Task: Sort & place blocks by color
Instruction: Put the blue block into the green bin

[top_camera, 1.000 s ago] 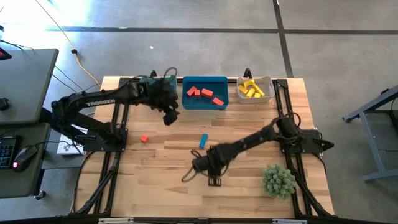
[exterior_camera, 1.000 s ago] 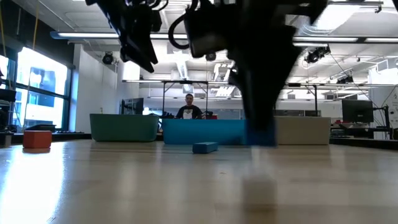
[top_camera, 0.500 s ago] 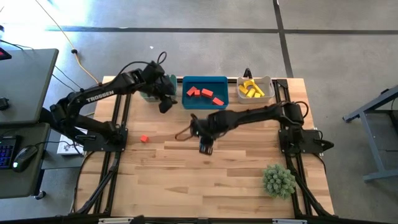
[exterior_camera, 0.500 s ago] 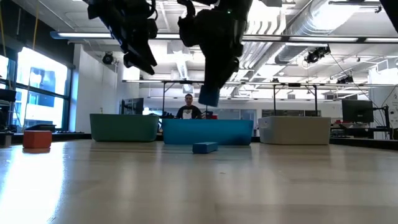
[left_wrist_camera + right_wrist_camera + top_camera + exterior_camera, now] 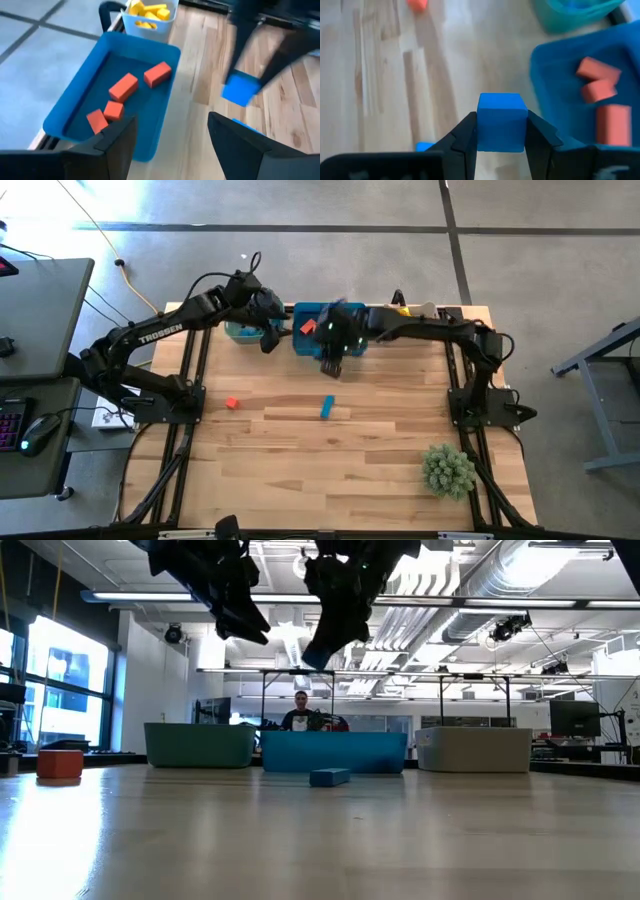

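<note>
My right gripper (image 5: 501, 131) is shut on a blue cube (image 5: 501, 120). In the high view it hangs over the near rim of the blue bin (image 5: 352, 348), which holds several red blocks (image 5: 322, 328). My left gripper (image 5: 170, 145) is open and empty in the air by the teal bin (image 5: 238, 332). It sees the held cube (image 5: 241, 89) from the side. A blue bar (image 5: 327, 407) and a red cube (image 5: 232, 403) lie flat on the table. Yellow blocks (image 5: 405, 323) fill the grey-white bin (image 5: 432, 332). My right gripper pinches the blue cube by two opposite side faces (image 5: 481, 131) between its two fingers (image 5: 465, 137). It comes from above, pointing down. The cube is lifted clear of the table, high above it in the low view, and sits straight between the fingers.
The three bins stand in a row along the far edge. A spiky green plant (image 5: 447, 469) stands at the near right corner. Bare wood lies in the middle and near parts of the table (image 5: 300, 470). A person (image 5: 302, 717) sits behind the table.
My right gripper has risen from the near middle of the table with the blue cube shut in its fingers. It has swung toward the far edge, over the loose blue bar, as far as the blue bin. My left gripper has drifted toward the far edge by the teal bin.
</note>
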Controlling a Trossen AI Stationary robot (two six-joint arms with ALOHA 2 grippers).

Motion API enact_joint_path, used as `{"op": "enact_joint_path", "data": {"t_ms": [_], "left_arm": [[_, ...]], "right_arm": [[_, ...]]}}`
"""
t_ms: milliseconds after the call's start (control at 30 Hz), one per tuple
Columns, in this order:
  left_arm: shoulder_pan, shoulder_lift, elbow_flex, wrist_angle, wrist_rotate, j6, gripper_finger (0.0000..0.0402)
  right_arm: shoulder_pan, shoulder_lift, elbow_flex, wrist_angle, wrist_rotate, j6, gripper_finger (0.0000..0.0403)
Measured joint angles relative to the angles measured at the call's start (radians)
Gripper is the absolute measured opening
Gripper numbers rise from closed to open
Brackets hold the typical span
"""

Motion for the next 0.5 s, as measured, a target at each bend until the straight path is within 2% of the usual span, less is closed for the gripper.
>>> {"op": "enact_joint_path", "data": {"t_ms": [167,500], "left_arm": [[0.0,0.0,0.0,0.062,0.0,-0.013,0.0229],[-0.002,0.0,0.0,0.138,0.0,-0.202,0.0229]], "right_arm": [[-0.098,-0.035,0.0,0.061,-0.087,-0.089,0.0099],[-0.229,-0.056,0.001,0.173,-0.326,-0.214,0.0099]]}}
